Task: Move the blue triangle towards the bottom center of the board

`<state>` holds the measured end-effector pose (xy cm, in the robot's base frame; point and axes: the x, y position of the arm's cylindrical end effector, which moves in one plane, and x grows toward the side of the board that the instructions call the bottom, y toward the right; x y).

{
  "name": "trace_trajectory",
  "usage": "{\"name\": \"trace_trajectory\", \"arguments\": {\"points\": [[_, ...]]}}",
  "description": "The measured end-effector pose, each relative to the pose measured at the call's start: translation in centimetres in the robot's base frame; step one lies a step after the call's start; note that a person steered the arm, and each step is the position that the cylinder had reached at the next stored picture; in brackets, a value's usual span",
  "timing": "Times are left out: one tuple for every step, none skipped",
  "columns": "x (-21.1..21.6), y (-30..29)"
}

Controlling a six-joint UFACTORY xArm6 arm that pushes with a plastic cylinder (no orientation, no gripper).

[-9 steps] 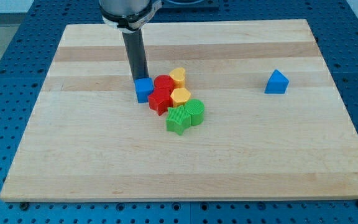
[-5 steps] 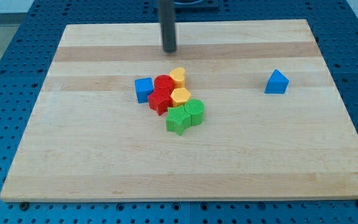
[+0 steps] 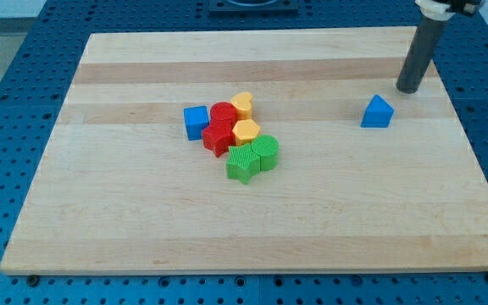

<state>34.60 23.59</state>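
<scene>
Camera view: my tip point(image 3: 408, 90) rests on the wooden board point(image 3: 329, 220) near its top right corner, holding nothing, just above and right of the blue triangle point(image 3: 377, 112) without touching it. The triangle (solid blue, peaked, unmarked) sits well apart from the central cluster: blue cube point(image 3: 196, 121), red blocks point(image 3: 220, 127), yellow blocks point(image 3: 244, 119), green blocks point(image 3: 253, 158).

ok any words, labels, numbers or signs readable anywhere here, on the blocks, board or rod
None: no text, number or sign shows anywhere.
blue triangle: plain.
blue cube and the red, yellow and green blocks: plain, ribbed surfaces only.
wooden board: bare grain.
rod, down to my tip up-right of the triangle: unmarked.
</scene>
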Motion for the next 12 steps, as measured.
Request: {"name": "trace_trajectory", "arguments": {"points": [[2.5, 0.0], [4.4, 0.0], [3.9, -0.4], [1.9, -0.9], [2.3, -1.5], [4.8, -2.8], [7.6, -5.3], [10.2, -7.9], [11.9, -10.2], [12.8, -10.9], [12.8, -8.6], [12.1, -4.7]]}}
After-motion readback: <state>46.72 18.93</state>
